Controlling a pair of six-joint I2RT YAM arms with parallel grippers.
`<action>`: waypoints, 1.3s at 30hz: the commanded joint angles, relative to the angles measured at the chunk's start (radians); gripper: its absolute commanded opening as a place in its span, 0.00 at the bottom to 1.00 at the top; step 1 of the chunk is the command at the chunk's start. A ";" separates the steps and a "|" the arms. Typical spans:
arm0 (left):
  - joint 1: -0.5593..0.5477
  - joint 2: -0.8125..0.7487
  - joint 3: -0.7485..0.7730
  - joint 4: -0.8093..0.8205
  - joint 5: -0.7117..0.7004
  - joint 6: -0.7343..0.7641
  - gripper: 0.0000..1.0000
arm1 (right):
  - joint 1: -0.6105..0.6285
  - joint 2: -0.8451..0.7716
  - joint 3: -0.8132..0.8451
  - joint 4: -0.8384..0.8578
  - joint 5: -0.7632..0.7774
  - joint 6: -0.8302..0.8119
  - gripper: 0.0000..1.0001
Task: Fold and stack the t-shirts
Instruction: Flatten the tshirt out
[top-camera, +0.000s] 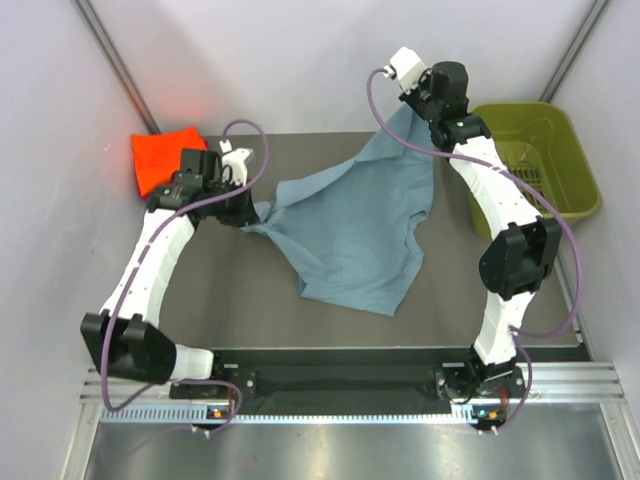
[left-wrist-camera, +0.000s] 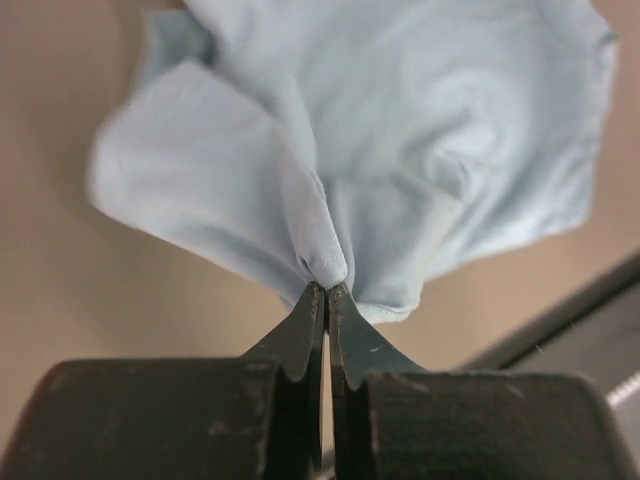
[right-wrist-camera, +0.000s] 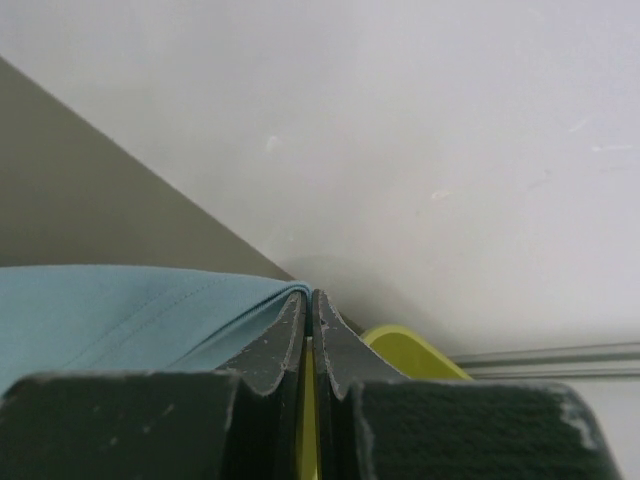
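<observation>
A large grey-blue t-shirt (top-camera: 355, 225) lies rumpled across the middle of the table, its top corner lifted toward the back right. My left gripper (top-camera: 262, 210) is shut on a bunched fold at the shirt's left edge; in the left wrist view the cloth (left-wrist-camera: 400, 130) puffs out just past the closed tips (left-wrist-camera: 327, 288). My right gripper (top-camera: 400, 108) is raised near the back wall, shut on the shirt's upper edge (right-wrist-camera: 140, 310), which sits pinched at the tips (right-wrist-camera: 308, 295). A folded orange t-shirt (top-camera: 160, 158) rests at the back left.
An olive-green plastic basket (top-camera: 560, 165) stands at the back right, beside the right arm; its rim (right-wrist-camera: 415, 355) shows under the right fingers. Walls close in the table on the left, back and right. A black rail (top-camera: 350, 360) runs along the near edge.
</observation>
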 joint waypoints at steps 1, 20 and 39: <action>0.004 -0.031 -0.069 -0.157 0.082 -0.023 0.00 | -0.014 0.019 0.076 0.104 0.053 0.009 0.00; 0.007 0.386 0.191 0.032 -0.097 -0.053 0.64 | -0.013 0.036 0.087 0.142 0.087 0.000 0.00; 0.218 0.495 0.139 -0.020 0.082 -0.173 0.56 | 0.000 0.022 0.042 0.133 0.081 0.003 0.00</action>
